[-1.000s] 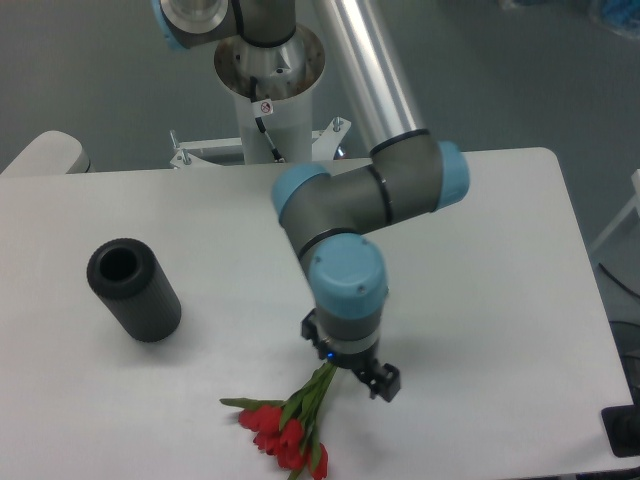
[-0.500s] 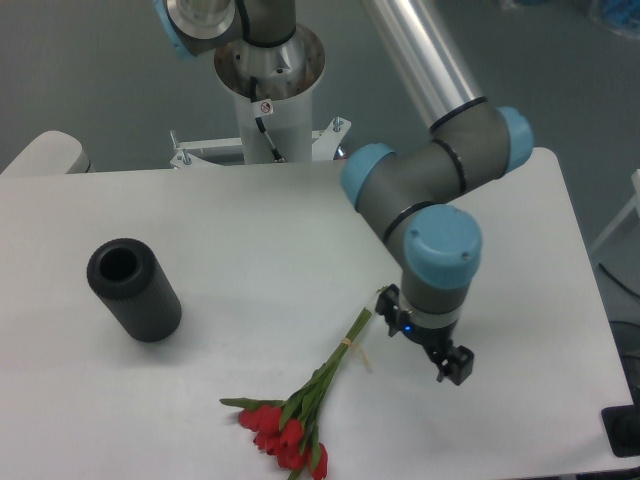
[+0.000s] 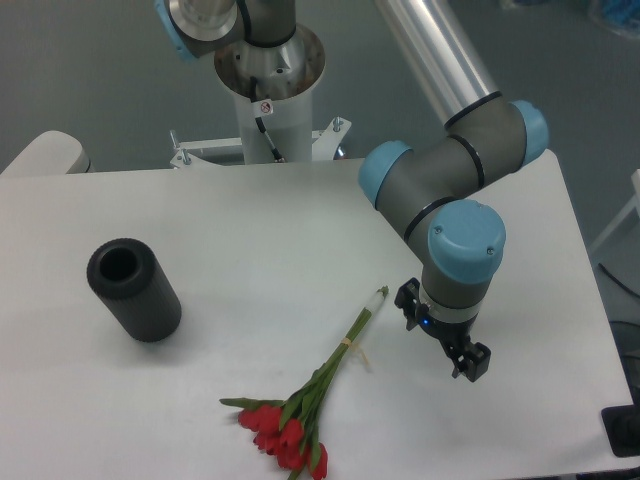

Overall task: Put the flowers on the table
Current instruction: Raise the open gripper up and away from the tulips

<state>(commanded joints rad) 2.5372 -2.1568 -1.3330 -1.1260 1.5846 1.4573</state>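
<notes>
Flowers [image 3: 318, 402] on table [image 3: 230, 220], right of cylinder [image 3: 134, 289]

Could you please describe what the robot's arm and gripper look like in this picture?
The arm has dark grey rounded joint housings with light blue end caps and a shiny silver tube link. Its white base column carries a small round red-and-white sticker and a thin black cable. The gripper is small, black and blocky, with a tiny blue light on its mount.
</notes>
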